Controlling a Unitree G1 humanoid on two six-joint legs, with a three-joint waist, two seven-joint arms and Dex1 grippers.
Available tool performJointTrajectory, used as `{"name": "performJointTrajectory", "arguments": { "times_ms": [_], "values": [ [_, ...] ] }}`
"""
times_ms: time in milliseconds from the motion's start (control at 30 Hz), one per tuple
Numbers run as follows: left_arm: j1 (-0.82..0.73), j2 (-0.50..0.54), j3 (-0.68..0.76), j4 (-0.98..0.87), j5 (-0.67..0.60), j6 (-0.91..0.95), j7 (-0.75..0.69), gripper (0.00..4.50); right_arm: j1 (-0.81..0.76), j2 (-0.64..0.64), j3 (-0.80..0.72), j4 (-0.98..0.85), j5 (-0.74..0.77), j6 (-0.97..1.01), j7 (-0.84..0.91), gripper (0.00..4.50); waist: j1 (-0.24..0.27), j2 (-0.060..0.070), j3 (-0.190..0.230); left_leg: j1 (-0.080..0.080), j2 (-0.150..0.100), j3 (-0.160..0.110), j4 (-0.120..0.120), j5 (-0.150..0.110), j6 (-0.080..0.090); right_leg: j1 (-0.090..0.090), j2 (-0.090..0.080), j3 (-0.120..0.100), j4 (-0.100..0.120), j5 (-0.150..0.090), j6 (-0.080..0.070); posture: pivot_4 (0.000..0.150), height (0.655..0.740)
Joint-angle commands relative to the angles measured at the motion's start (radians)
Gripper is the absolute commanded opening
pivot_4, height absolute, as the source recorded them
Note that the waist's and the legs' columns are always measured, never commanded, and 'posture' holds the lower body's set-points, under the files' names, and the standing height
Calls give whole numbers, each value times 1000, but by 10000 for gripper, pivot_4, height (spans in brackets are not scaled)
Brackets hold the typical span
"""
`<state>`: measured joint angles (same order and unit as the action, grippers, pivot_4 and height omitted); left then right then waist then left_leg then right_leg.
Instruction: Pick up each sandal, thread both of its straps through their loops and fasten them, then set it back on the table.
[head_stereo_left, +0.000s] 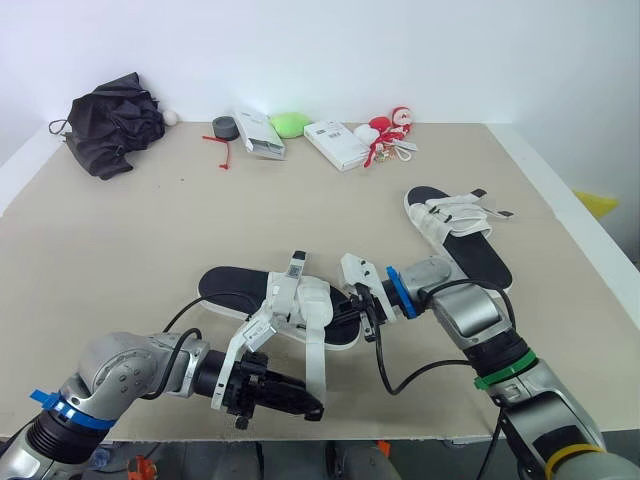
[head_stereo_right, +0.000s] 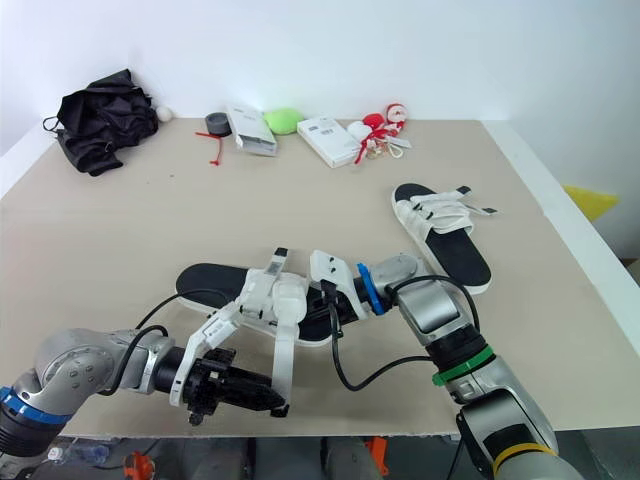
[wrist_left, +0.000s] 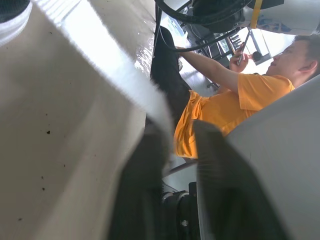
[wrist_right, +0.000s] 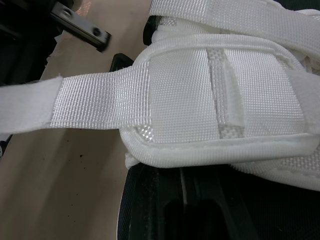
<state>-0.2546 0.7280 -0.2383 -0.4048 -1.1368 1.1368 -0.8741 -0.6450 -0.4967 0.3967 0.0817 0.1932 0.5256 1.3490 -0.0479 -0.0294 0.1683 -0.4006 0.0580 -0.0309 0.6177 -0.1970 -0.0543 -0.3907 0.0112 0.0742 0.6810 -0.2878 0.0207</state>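
Observation:
A black-soled sandal (head_stereo_left: 232, 289) with white straps lies near the table's front edge. Its loose white strap (head_stereo_left: 316, 350) runs straight from the padded upper (wrist_right: 220, 100) toward the front edge. My left gripper (head_stereo_left: 312, 408) lies low at that strap's tip. In the left wrist view the strap (wrist_left: 100, 60) ends against one finger (wrist_left: 145, 190), with a gap between the two fingers. My right gripper (head_stereo_left: 365, 318) rests against the sandal's right side, over the sole. A second sandal (head_stereo_left: 470, 245) lies further back on the right.
Along the table's far edge lie a crumpled black cloth bundle (head_stereo_left: 112, 122), a tape roll (head_stereo_left: 224, 127), two booklets (head_stereo_left: 262, 135), a green object (head_stereo_left: 291, 124) and a red-and-white toy (head_stereo_left: 390, 130). A person in an orange shirt (wrist_left: 225, 100) sits beyond the table's front edge (head_stereo_left: 400, 436).

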Motion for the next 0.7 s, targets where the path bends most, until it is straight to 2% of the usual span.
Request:
{"name": "performJointTrajectory", "arguments": {
  "times_ms": [33, 400, 533, 700],
  "values": [
    [-3, 20, 28, -33, -8, 20, -26, 609, 35, -8, 66, 50, -38, 25, -1, 0, 0, 0, 0, 0, 0, 0, 0, 0, 0, 0, 0, 0, 0, 0, 0, 1500, 7400],
    [-190, 111, 120, 129, -120, 226, -141, 609, 28, 7, 70, 68, -42, 11, -4, 0, -1, 0, 0, 0, 0, 0, 0, 0, 0, 0, 0, 0, 0, 0, 0, 1500, 7400],
    [-304, 96, 149, 230, -144, 282, -180, 609, 29, 13, 71, 73, -44, 6, -6, 0, -1, 0, 0, 0, 0, -1, 0, 0, 0, -1, 1, -1, 0, 0, 0, 1500, 7400],
    [-461, 58, 115, 404, -65, 295, -243, 609, 24, 20, 72, 83, -46, -1, -9, 0, -4, -1, 0, 0, 0, -1, 1, 0, 0, 0, 1, -1, 0, 0, -1, 1500, 7400]
  ]
}}
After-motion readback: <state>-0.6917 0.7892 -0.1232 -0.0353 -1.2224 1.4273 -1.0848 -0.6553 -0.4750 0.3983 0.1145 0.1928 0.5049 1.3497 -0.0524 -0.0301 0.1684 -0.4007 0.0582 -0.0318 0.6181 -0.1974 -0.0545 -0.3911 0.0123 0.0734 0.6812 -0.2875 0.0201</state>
